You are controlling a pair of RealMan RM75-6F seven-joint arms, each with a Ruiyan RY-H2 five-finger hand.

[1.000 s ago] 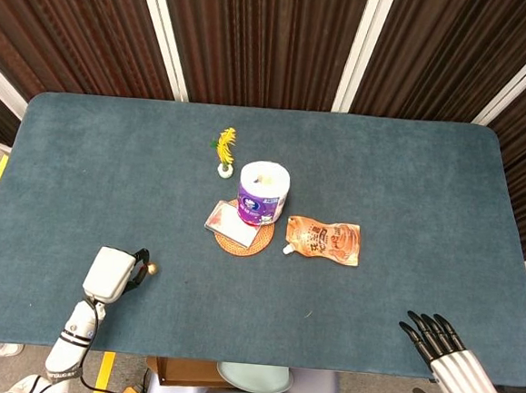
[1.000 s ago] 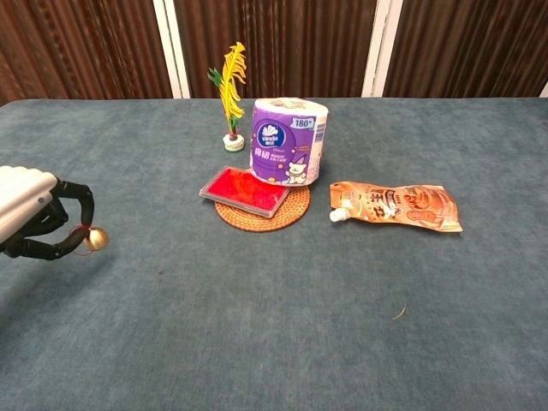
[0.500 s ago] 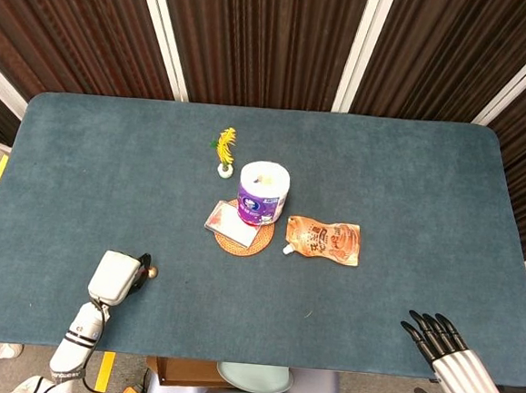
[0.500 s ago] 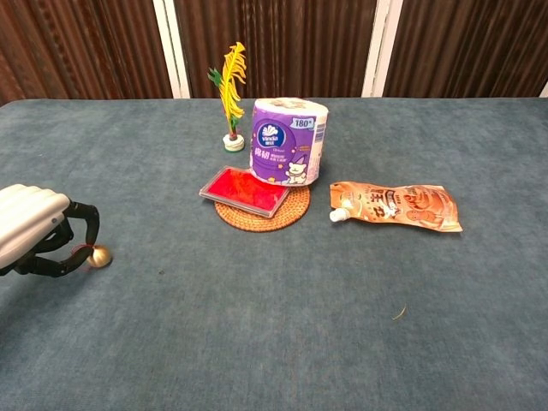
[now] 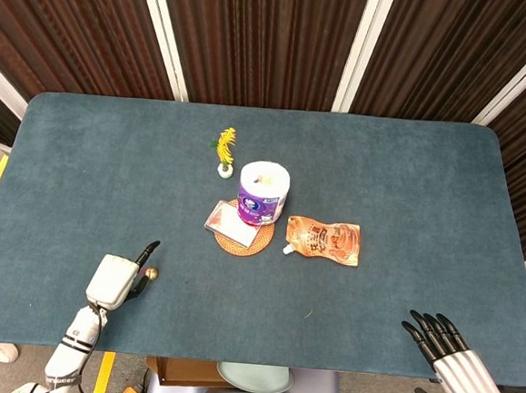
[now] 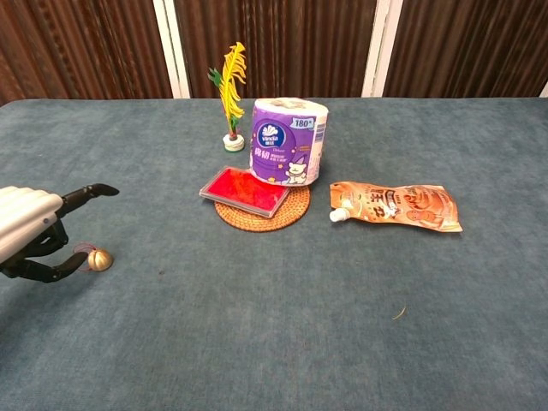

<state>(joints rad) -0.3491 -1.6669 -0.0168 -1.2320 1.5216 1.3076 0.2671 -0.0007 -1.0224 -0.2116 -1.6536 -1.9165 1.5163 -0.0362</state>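
**Left hand lets go of small brass bell**

Since the frame a second ago, the left hand point(image 6: 34, 231) has uncurled its upper fingers point(image 6: 90, 191) from the small brass bell point(image 6: 100, 259), which now sits on the blue tabletop point(image 6: 274, 342) at the lower fingertips; whether they still touch its red loop is hard to make out. The hand is released, its wrist cut off by the chest view's edge. The right hand point(image 5: 451, 357), fingers spread and holding nothing, shows only in the head view, part-cropped at the table's near edge.
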